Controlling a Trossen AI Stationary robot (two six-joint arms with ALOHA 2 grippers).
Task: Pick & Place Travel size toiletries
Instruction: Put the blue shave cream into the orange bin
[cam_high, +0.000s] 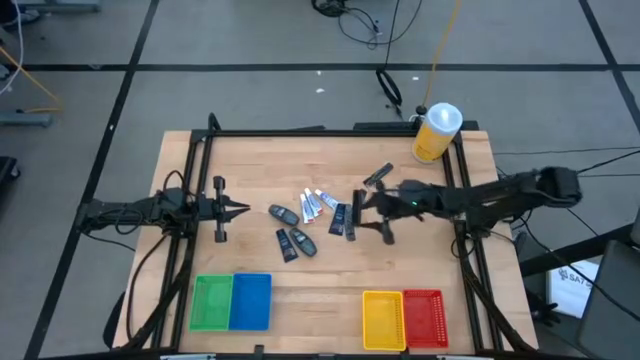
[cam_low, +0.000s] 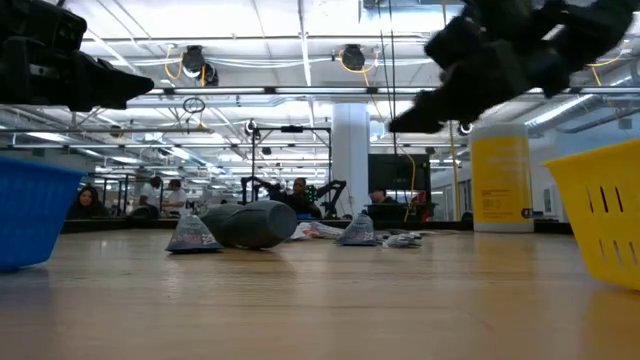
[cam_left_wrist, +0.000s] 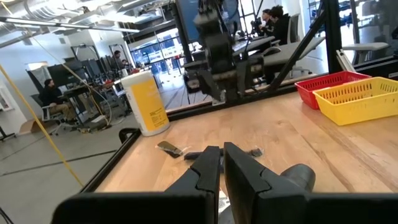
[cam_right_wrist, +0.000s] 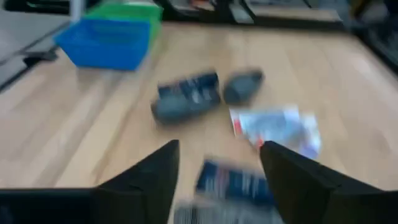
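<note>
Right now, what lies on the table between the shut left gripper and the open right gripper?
In the high view, the cluster of dark grey oval mini bottles and white-and-blue small tubes lies between the left gripper and right gripper.

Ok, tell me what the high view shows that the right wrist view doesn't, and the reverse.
Only the high view shows the yellow bottle, the yellow basket, the red basket, and the left pincer, shut, at the table's left. Only the right wrist view shows close up the right pincer open, fingers straddling a dark blue tube. Both show the blue basket, the green basket and the scattered toiletries.
</note>
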